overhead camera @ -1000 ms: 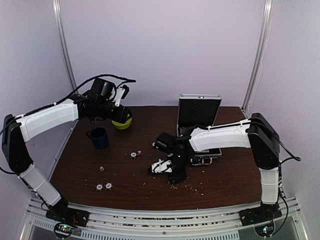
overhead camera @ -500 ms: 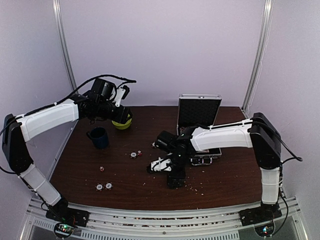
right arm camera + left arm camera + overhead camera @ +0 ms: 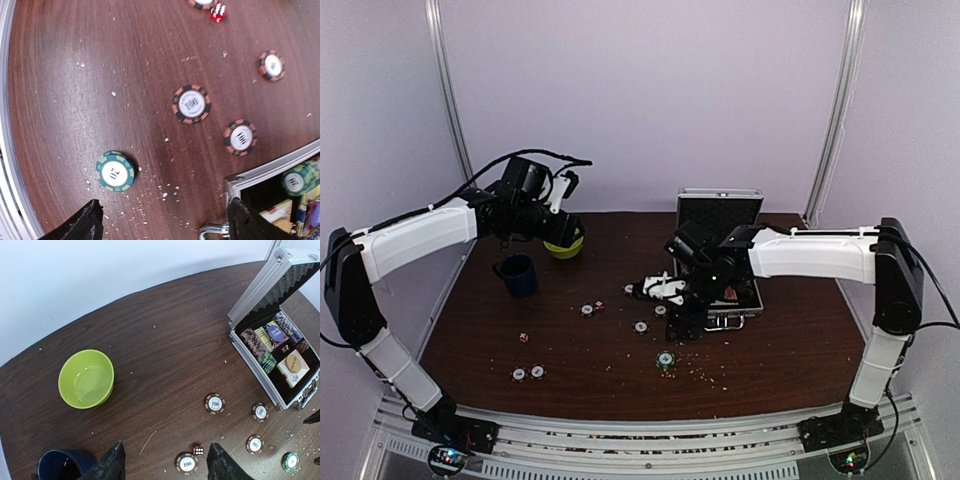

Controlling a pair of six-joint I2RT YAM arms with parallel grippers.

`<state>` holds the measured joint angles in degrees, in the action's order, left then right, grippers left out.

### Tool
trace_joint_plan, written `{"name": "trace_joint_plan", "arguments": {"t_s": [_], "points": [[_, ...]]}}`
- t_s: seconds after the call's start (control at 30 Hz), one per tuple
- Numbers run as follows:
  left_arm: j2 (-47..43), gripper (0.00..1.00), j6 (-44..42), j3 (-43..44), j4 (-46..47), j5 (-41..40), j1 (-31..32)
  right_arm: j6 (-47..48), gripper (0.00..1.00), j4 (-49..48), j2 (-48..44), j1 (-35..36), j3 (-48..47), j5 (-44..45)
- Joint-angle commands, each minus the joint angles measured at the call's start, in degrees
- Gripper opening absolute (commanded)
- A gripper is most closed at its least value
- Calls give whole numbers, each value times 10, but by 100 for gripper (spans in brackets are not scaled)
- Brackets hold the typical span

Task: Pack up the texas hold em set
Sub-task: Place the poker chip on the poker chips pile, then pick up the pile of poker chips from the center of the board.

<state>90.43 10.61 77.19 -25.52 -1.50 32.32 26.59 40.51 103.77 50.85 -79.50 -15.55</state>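
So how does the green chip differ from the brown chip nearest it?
The green chip reads 20; the brown chip reads 100. The green chip's rim is teal and white; the brown chip's is dark with salmon blocks. The green chip lies nearer the edge of the table; the brown chip lies nearer the case. Both are round, white-centred and flat on the table.

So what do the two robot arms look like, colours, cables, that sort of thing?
The left arm and right arm have white shells over black joints. A black cable loops over the left wrist. The left gripper and right gripper have black fingers.
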Motion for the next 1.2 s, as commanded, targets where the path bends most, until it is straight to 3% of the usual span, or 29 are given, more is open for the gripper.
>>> {"name": "trace_joint_plan", "arguments": {"t_s": [0.0, 0.27, 0.6, 1.17], "points": [[7, 57, -8, 5, 7, -4, -5, 26, 79, -7, 15, 7, 31, -12], [10, 57, -9, 5, 8, -2, -6, 69, 69, 18, 57, 39, 25, 5], [10, 56, -10, 6, 7, 4, -7, 51, 60, 26, 112, 51, -14, 16], [7, 56, -12, 5, 8, -3, -7, 47, 51, 46, 146, 69, -31, 7]]}}
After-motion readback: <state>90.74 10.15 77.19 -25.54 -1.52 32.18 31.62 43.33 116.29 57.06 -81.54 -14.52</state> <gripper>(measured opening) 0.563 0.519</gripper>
